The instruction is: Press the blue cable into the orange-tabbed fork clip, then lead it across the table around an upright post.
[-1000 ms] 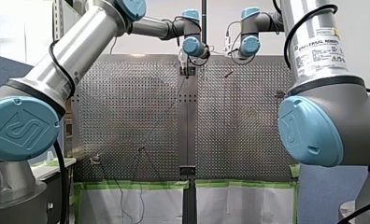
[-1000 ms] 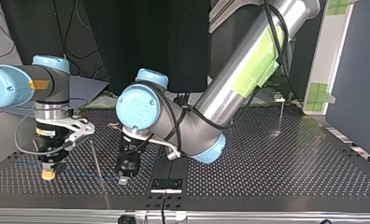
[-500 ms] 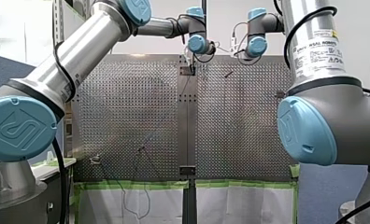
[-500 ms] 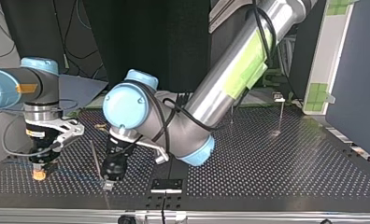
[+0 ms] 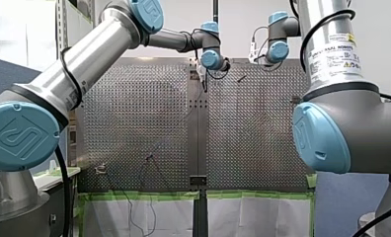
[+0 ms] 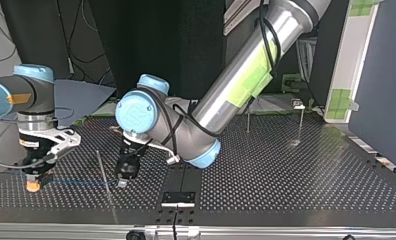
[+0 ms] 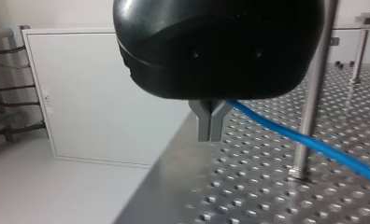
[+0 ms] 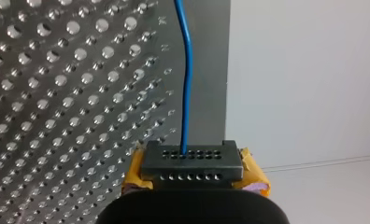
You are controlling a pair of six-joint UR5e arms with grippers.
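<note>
Top view: my left arm (image 6: 221, 95) reaches down to the perforated surface (image 6: 286, 175). Its jaws sit low, just beside a thin upright post (image 6: 102, 167). My right arm (image 6: 33, 107) stands at that view's left, its jaws down at the surface too.

Blue cable (image 6: 81, 183) runs between the two, low over the holes (faint here, clearer from the wrists).

Left wrist view: metal fingers (image 7: 204, 123) are pressed together. The cable (image 7: 314, 144) leads out from them and crosses the post (image 7: 314, 93) low on its shaft. Whether it touches the post, cannot tell.

Right wrist view: jaws are closed on the cable (image 8: 187, 93), which rises straight ahead from the black perforated block. Yellow pads (image 8: 253, 175) show either side of the block.
</note>
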